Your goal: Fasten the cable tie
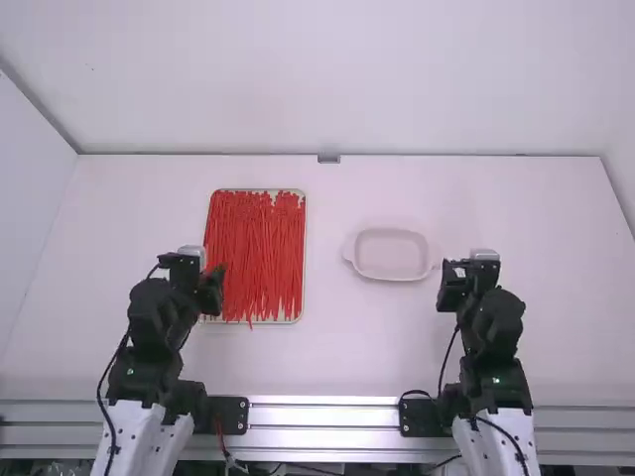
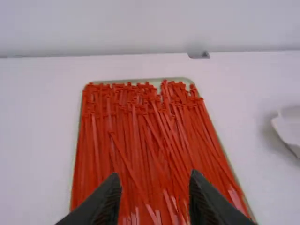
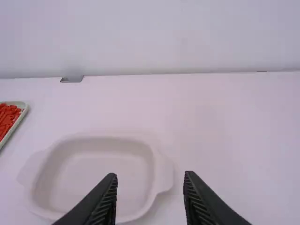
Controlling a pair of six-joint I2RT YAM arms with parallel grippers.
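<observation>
The red cable ties [image 2: 145, 136] on the tray [image 2: 186, 80] are judged light, springy, slippery; one is best pinched mid-strap. The left jaws and right jaws are held apart.

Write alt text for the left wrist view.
The left gripper, open, hangs over the near end of a tray heaped with red cable ties on a white table. Part of a white dish shows at the picture's edge.

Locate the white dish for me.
In the high view the white dish sits right of the middle, beside the tray of red cable ties, ahead of the right gripper.
</observation>
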